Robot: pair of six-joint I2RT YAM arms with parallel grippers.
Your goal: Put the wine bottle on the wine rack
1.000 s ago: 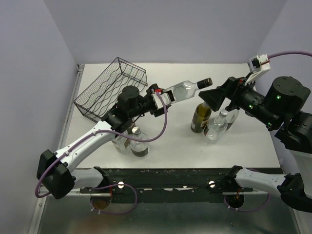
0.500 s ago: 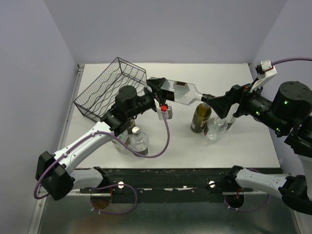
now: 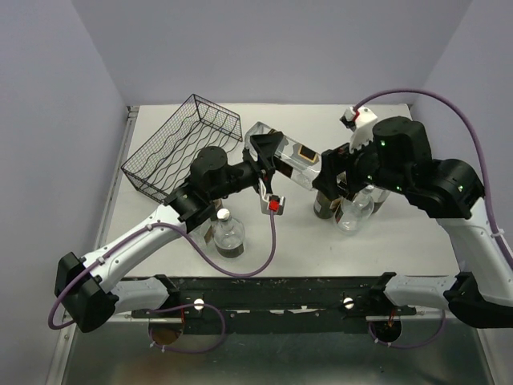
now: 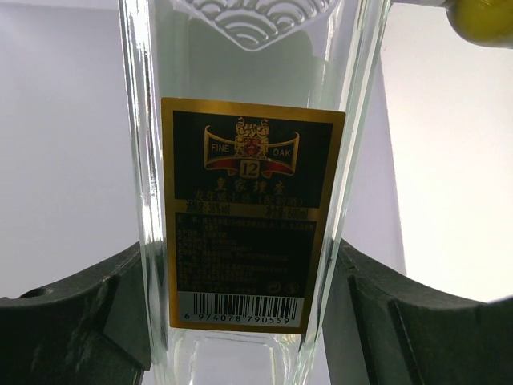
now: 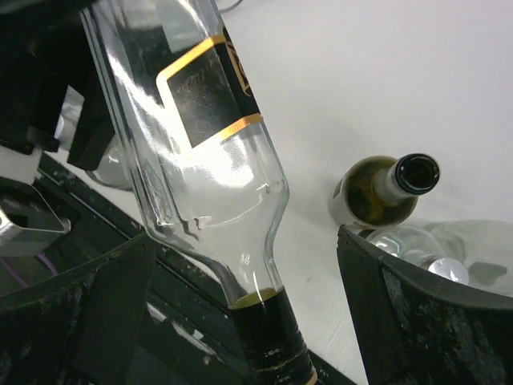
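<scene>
The wine bottle (image 3: 298, 159) is clear glass with a black and gold label and a dark cap. It is held in the air, tilted, right of the black wire wine rack (image 3: 183, 144). My left gripper (image 3: 268, 160) is shut on its body near the base, and the left wrist view shows the label (image 4: 244, 216) between the fingers (image 4: 72, 321). My right gripper (image 3: 327, 173) is open. In the right wrist view its fingers (image 5: 417, 321) stand on either side of the bottle's neck (image 5: 268, 337) with gaps on both sides.
A green wine bottle (image 3: 327, 199) and clear bottles (image 3: 357, 210) stand under the right gripper, and they also show in the right wrist view (image 5: 385, 188). Another clear bottle (image 3: 228, 237) stands near the left arm. The rack lies tilted at the far left of the table.
My left gripper has turned the bottle and lifted it higher. My right arm has swung left, and its open fingers now stand around the bottle's neck.
</scene>
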